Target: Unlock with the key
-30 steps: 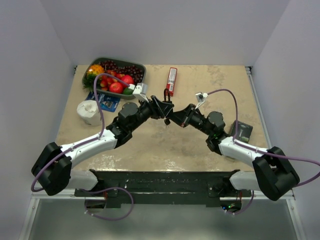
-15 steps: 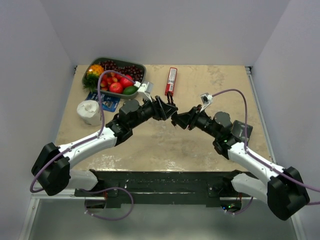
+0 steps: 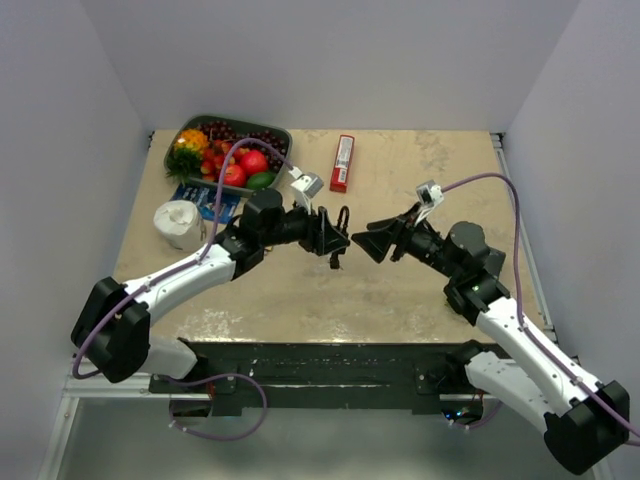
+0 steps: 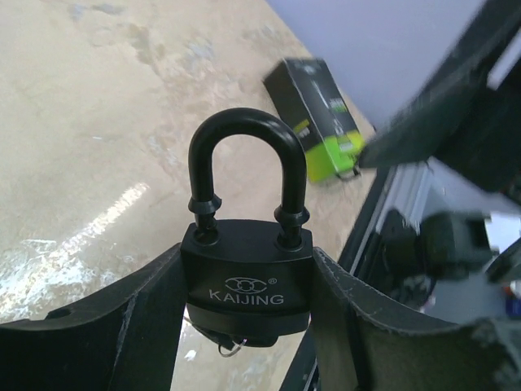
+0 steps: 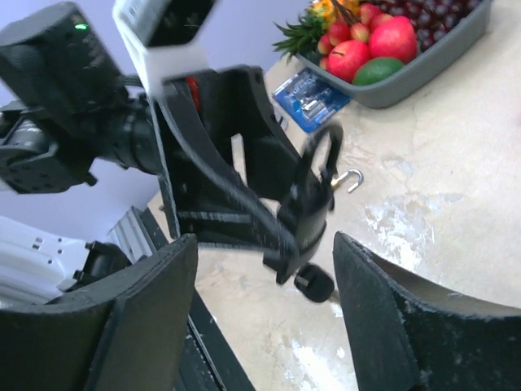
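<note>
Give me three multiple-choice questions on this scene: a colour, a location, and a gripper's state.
1. The packet on the far side of the table is: A red; B blue; C yellow.
2. The black padlock is: A lying on the table; B clamped in the left gripper; C under the packet.
3. The right gripper is: A shut on the padlock; B shut on nothing; C open and empty.
Answers: A, the top view shows a red wrapper; B, the left wrist view shows it squeezed on both sides; C, its jaws stand wide, holding nothing.
</note>
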### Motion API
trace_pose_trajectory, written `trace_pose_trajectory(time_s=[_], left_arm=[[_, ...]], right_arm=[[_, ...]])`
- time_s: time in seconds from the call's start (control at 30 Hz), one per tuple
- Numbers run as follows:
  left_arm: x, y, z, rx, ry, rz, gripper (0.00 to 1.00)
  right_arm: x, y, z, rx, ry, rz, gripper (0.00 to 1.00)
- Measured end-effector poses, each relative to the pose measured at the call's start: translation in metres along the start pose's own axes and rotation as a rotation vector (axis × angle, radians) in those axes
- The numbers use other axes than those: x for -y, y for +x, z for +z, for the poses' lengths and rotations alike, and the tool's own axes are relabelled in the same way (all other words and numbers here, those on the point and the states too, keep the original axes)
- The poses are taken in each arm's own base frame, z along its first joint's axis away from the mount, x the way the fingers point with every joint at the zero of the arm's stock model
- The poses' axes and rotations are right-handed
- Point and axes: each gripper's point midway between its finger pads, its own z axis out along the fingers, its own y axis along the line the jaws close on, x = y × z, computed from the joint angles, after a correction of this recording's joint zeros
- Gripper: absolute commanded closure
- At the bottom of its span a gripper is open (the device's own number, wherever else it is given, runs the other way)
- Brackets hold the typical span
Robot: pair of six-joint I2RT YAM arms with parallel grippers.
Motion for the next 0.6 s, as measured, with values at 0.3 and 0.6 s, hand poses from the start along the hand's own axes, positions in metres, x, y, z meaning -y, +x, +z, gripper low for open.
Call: trace_pose_trajectory(time_s=[0.3,0.6], left_arm=[[0.057,0.034,-0.025,-0.195,0.411,0.158,1.0],[0.095,0.046,-0.062,-0.288,0.728,0.178,1.0]], right_arm=[[-0.066,-0.054,-0.001,0.015,-0.228,-0.186,0.25],[-0.089,-0.022,-0.014,-0.145,-0.422,-0.233,0.26]])
